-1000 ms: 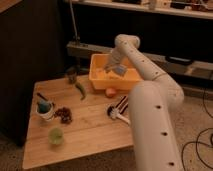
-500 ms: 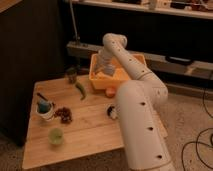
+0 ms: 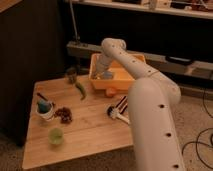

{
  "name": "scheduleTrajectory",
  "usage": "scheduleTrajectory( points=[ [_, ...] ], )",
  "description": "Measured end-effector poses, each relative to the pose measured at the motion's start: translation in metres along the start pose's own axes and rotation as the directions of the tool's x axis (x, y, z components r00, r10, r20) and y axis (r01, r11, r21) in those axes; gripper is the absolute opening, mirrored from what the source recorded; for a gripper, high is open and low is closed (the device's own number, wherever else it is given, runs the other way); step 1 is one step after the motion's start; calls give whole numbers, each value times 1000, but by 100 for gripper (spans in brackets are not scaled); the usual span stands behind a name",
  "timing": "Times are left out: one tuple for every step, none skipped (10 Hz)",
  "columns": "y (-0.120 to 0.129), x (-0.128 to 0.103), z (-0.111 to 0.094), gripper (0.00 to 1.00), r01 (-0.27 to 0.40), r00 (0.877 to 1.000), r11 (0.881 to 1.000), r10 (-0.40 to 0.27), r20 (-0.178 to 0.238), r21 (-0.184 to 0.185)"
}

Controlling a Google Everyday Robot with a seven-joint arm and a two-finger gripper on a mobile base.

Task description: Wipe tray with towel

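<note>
A yellow tray (image 3: 125, 80) stands at the back of the wooden table. My gripper (image 3: 102, 73) reaches down into the left part of the tray, at the end of the white arm (image 3: 145, 85) that comes in from the lower right. A bluish-grey towel (image 3: 108, 76) lies in the tray right at the gripper, partly hidden by it.
On the wooden table (image 3: 90, 130) are a green pepper (image 3: 81, 90), a dark cup (image 3: 71, 76), a white cup with a teal item (image 3: 45, 109), a green cup (image 3: 56, 136), a brown pile (image 3: 64, 115), an orange fruit (image 3: 110, 92) and a brush (image 3: 118, 109). Dark shelving stands behind.
My gripper has moved left across the inside of the tray, from near its middle to its left part, with the towel under it.
</note>
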Motion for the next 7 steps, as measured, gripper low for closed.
scheduleTrajectory(
  points=[
    [8,23,-19,0,-36,999,999,36,-18,27],
    [18,43,-35,0,-71,997,996,73,-37,45],
    [29,64,-48,0,-114,991,992,118,-58,60],
    [39,88,-60,0,-167,981,983,173,-83,74],
    [43,106,-68,0,-212,970,974,220,-105,84],
    [44,125,-71,0,-259,955,962,269,-127,90],
    [43,136,-74,0,-292,941,951,304,-148,98]
  ],
)
